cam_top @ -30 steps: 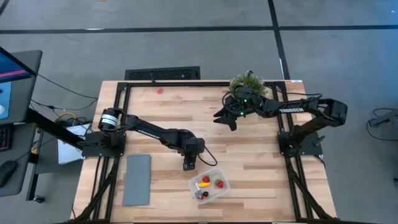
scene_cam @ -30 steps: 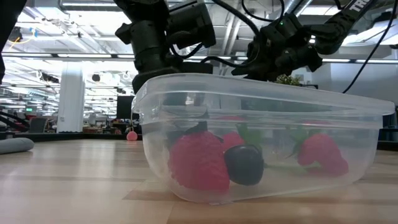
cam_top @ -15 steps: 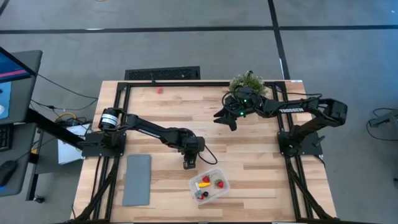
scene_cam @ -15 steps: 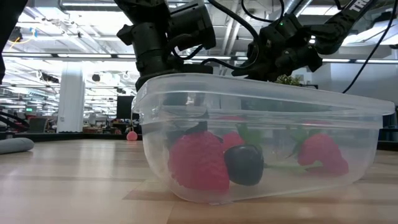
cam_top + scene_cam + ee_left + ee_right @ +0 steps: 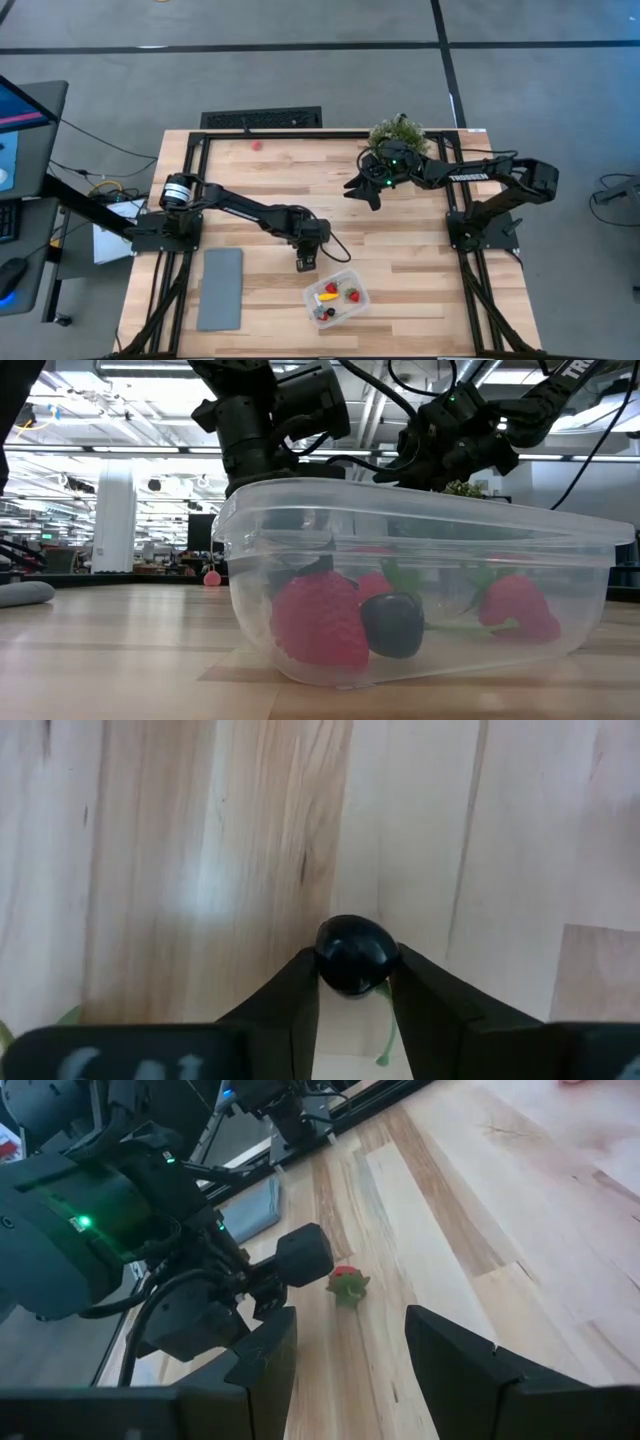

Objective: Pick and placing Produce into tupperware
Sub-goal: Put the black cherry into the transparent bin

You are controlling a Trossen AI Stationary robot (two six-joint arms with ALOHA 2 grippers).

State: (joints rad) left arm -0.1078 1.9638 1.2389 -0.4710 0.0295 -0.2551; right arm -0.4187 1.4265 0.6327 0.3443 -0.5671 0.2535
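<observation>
The clear tupperware (image 5: 337, 298) sits near the table's near edge. It holds red strawberries (image 5: 320, 622), a yellow piece (image 5: 327, 297) and a black berry (image 5: 392, 624). My left gripper (image 5: 303, 265) points down just to the far left of the tupperware, shut on a second black berry (image 5: 353, 952). One more strawberry (image 5: 347, 1283) lies on the wood beside that gripper. My right gripper (image 5: 362, 192) hangs open and still next to the potted plant (image 5: 398, 133). In the low view the tupperware wall hides my left fingertips. My left gripper pinches the round black berry (image 5: 353, 960) between its two fingertips, one on either side. The fingers come from above, pointing down at the table. Whether the berry is lifted clear of the wood or rests on it, I cannot tell.
A flat grey slab (image 5: 220, 288) lies on the table's near left part. A pale pink spot (image 5: 257, 144) is near the far edge. Bare wood stretches between the two arms and to the right of the tupperware.
My left gripper has closed on the berry; the tupperware and its contents have stayed put.
</observation>
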